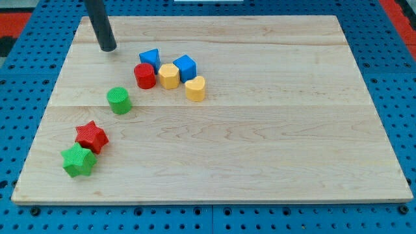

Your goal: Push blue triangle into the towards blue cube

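The blue triangle (149,57) lies at the upper left of the wooden board (273,130), touching the red cylinder (145,76) just below it. The blue cube (184,67) sits a short way to its right, with the yellow hexagon block (169,76) between and below them. My tip (108,47) rests on the board to the left of the blue triangle and slightly above it, about a block's width or two away, touching no block.
A yellow heart-shaped block (195,88) lies below the blue cube. A green cylinder (119,101) sits lower left. A red star (91,136) and a green star (78,160) touch near the board's lower left corner.
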